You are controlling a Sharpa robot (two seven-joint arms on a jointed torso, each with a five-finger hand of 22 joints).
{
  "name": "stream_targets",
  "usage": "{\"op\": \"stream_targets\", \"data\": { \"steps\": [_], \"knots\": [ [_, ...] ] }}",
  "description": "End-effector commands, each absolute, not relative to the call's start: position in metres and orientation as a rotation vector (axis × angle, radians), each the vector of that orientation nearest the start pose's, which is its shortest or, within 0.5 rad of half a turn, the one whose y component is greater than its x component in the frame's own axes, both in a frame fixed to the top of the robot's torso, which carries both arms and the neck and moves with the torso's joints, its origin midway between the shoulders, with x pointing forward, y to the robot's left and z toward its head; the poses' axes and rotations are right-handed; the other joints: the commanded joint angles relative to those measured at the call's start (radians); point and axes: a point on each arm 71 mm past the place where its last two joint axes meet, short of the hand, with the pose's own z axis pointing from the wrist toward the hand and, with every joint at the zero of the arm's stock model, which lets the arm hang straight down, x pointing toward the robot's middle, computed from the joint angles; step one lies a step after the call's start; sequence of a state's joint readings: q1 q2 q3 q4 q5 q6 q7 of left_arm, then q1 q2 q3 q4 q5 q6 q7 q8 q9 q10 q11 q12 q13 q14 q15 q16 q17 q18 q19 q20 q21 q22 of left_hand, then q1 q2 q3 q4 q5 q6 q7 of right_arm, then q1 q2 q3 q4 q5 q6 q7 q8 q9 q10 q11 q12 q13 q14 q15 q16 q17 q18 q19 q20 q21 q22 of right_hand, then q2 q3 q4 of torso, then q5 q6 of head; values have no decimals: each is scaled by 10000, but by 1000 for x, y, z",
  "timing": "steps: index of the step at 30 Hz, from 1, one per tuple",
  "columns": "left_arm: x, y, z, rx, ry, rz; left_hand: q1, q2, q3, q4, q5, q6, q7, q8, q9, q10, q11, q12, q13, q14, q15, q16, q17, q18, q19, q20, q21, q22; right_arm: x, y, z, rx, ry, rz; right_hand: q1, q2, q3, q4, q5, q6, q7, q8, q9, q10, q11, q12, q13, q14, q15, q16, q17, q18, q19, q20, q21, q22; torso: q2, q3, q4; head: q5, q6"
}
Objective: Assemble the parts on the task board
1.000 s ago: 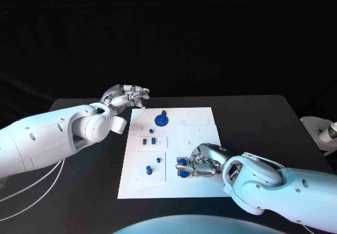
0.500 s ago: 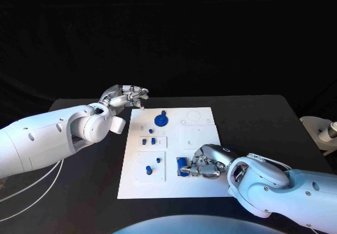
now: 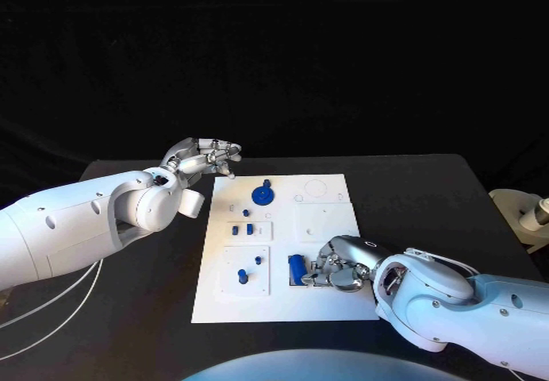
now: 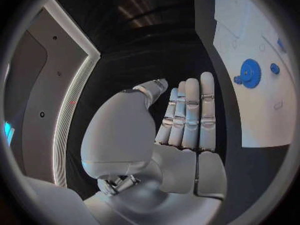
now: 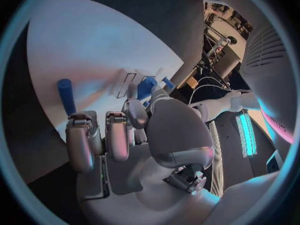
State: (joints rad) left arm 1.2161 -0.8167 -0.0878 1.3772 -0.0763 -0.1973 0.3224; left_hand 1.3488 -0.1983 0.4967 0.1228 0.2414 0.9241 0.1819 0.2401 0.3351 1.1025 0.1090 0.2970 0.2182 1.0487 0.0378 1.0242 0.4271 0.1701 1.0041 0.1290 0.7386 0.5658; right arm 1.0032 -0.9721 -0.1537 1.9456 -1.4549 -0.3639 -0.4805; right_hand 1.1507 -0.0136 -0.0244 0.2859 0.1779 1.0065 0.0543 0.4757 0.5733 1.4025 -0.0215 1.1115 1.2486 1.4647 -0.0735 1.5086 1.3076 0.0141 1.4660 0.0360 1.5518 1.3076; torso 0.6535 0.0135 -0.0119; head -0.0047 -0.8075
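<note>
Board [image 3: 326, 230]: your right hand [image 3: 332, 270] is raised over its near edge, fingers curled beside a blue part [image 3: 297, 268], grasp unclear. Left hand [image 3: 206, 159] raised, fingers together, empty.

This looks like a robotics lab or demonstration bench. A black table [image 3: 412, 190] stands against black backdrop cloth that closes off everything from 10 to 2 o'clock in the head view. A white task board [image 3: 326, 222] lies at its centre, a test fixture with small blue parts [image 3: 263, 194] set in it. White cables [image 3: 57, 305] trail off at 8 o'clock. The right wrist view catches lit vertical light strips [image 5: 245, 130] and metal equipment stands [image 5: 219, 40] beyond.
</note>
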Motion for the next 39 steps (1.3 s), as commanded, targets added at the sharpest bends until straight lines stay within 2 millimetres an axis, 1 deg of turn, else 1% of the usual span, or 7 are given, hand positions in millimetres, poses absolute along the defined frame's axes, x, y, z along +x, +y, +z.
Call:
{"op": "stream_targets", "data": {
  "steps": [1, 7, 13, 25, 28, 32, 39],
  "knots": [
    [509, 233, -199, -10654, 15469, -14767, -91, 5, -1, 50, 48, -50, -4, -47, -14, -87, 5, 44, 13, -33, 32, 35, -14, 125, 23, 63, -52, -16, 341, -163, -267, 21, 20332, 6299, 111, 38, 54, 43, 21, -14, -10, -4, -15, 64, 22, 38, 20, 751, -73, 39, 894, -111, 999, -63, 50, 2593, 8, -3, 4, 3, 5],
    [509, 232, -199, -10650, 15476, -14778, -91, 5, -1, 50, 48, -50, -4, -47, -14, -87, 5, 44, 13, -33, 32, 35, -14, 125, 23, 63, -52, -16, 345, -158, -269, 53, 20253, 6332, -51, 165, -14, 80, -35, 37, -12, 10, -29, 121, 21, 138, 104, 759, -74, 58, 945, -114, 1004, -65, 63, 2596, 6, -2, 13, -1, -7],
    [509, 233, -199, -10655, 15455, -14759, -91, 5, -1, 50, 48, -50, -4, -47, -14, -87, 5, 44, 13, -33, 32, 35, -14, 125, 23, 63, -52, -16, 346, -157, -271, -20, 20375, 6224, -80, 169, -37, 75, -41, 39, -13, 10, -32, 115, 21, 114, 90, 755, -74, 50, 921, -106, 990, -65, 25, 2586, 6, -13, 4, 19, -25],
    [509, 235, -199, -10675, 15446, -14718, -52, 25, 17, 51, 55, -47, -10, -43, -13, -93, -2, 58, 17, -37, 25, 44, -19, 129, 36, 62, -73, -29, 347, -159, -273, -211, 20586, 6019, 435, -229, -311, 5, -419, -9, 2, -9, -77, 67, 33, -3, 73, 739, -66, 28, 875, -88, 961, -58, -57, 2563, -3, 1, -10, 24, -68],
    [509, 235, -199, -10681, 15449, -14707, -32, 27, 24, 43, 57, -47, -12, -43, -13, -96, -4, 61, 18, -38, 22, 47, -21, 130, 42, 60, -78, -32, 347, -159, -272, -177, 20518, 6100, 419, -243, -360, 36, -484, -2, 7, -4, -80, 70, 37, 1, 82, 740, -63, 30, 884, -89, 963, -56, -53, 2564, 0, 1, -15, 25, -71],
    [509, 235, -199, -10687, 15449, -14692, -5, 28, 31, 32, 58, -47, -13, -42, -13, -99, -7, 66, 19, -41, 19, 49, -23, 131, 48, 58, -83, -35, 346, -158, -271, -133, 20428, 6228, 215, -276, -644, 61, -870, 28, 9, 26, -82, 79, 42, -5, 102, 739, -56, 26, 879, -89, 963, -49, -53, 2564, 1, 4, -4, 17, -86],
    [509, 236, -199, -10693, 15441, -14672, 17, 33, 39, 24, 59, -45, -13, -40, -13, -100, -8, 71, 21, -43, 17, 51, -25, 133, 54, 56, -88, -38, 345, -158, -268, 38, 20181, 6406, 100, -266, -808, 74, -947, 37, 8, 44, -81, 92, 42, 15, 129, 742, -56, 30, 896, -92, 967, -47, -42, 2567, 1, -4, -6, 9, -100]
  ]
}}
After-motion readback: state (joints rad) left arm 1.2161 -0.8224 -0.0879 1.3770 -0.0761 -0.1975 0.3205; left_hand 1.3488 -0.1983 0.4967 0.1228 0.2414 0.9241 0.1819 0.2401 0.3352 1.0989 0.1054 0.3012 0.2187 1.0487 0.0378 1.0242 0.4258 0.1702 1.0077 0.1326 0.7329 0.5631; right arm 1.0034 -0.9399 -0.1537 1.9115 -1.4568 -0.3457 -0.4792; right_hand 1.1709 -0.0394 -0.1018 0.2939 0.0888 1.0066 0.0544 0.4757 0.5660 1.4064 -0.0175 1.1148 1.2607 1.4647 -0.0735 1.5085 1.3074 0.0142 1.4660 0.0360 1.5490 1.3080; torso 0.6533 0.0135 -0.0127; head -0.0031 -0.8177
